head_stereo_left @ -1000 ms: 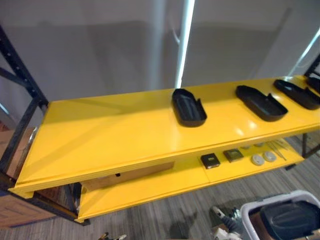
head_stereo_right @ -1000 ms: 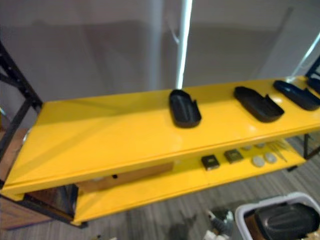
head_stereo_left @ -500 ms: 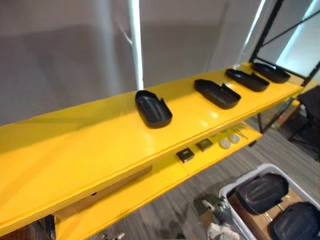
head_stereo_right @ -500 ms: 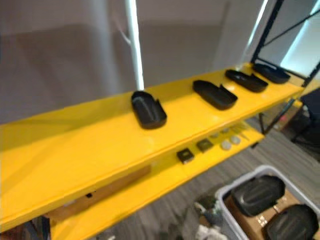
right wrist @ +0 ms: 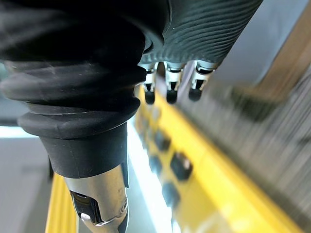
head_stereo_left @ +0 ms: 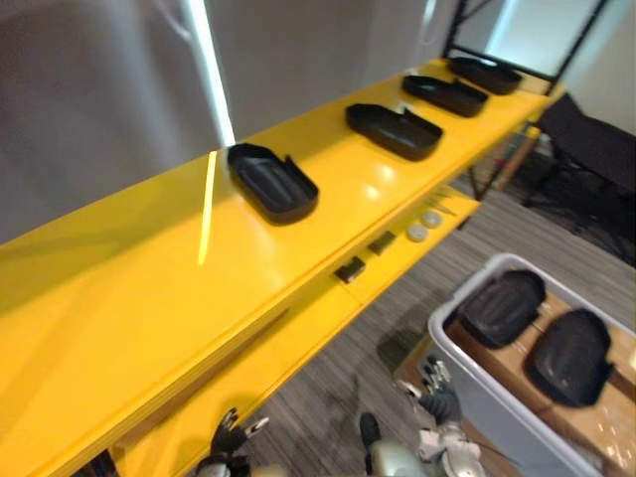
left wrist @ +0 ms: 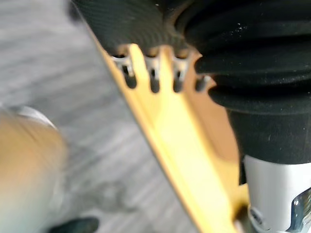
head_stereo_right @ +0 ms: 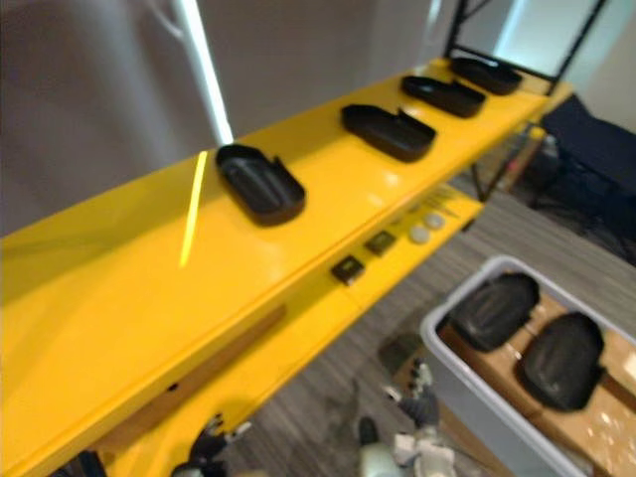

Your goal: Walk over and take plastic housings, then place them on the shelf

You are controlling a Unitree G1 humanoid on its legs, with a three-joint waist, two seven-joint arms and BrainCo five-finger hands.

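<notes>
Several black plastic housings lie in a row along the yellow top shelf (head_stereo_left: 149, 288); the nearest housing (head_stereo_left: 271, 182) has another housing (head_stereo_left: 394, 130) beyond it. Two more black housings (head_stereo_left: 500, 308) (head_stereo_left: 569, 356) rest on cardboard in a grey bin (head_stereo_left: 497, 412) on the floor at the lower right. My left hand (head_stereo_left: 231, 437) hangs low before the shelf, fingers (left wrist: 153, 73) straight and holding nothing. My right hand (head_stereo_left: 437, 396) hangs beside the bin's near corner with relaxed, empty fingers (right wrist: 167, 82).
The lower yellow shelf (head_stereo_left: 298, 333) carries small dark squares (head_stereo_left: 350, 269) and pale discs (head_stereo_left: 417, 232). A black upright post (head_stereo_left: 455, 35) stands at the shelf's far end. A dark chair (head_stereo_left: 586, 159) stands to the right on the grey carpet.
The whole picture has swung to the right, so the camera moved. The bin with its two housings now shows more fully, and so do both hands at the bottom.
</notes>
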